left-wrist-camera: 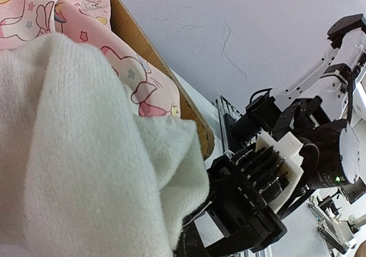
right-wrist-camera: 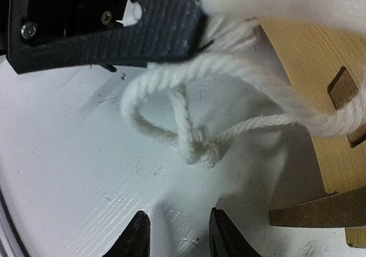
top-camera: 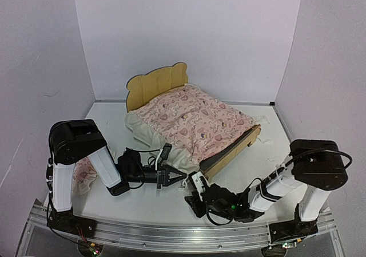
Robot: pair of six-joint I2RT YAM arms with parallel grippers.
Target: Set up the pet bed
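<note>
The pet bed [top-camera: 231, 150] stands mid-table, its wavy plywood headboard [top-camera: 156, 85] at the back. A pink patterned blanket [top-camera: 194, 119] with a white knit edge [left-wrist-camera: 74, 154] is draped over it and hangs off the near left side. My left gripper [top-camera: 180, 177] is shut on that white edge near the footboard corner, and the fabric hides its tips [left-wrist-camera: 194, 225]. My right gripper [right-wrist-camera: 174, 234] hovers low just in front, open with nothing between its fingers. A knotted white yarn loop [right-wrist-camera: 200, 151] hangs from my left gripper ahead of it.
A small pink pillow [top-camera: 86, 177] lies at the left behind the left arm. The bed's plywood corner [right-wrist-camera: 309, 56] is just right of the right gripper. White walls close in the back and sides. A metal rail [top-camera: 171, 231] runs along the near edge.
</note>
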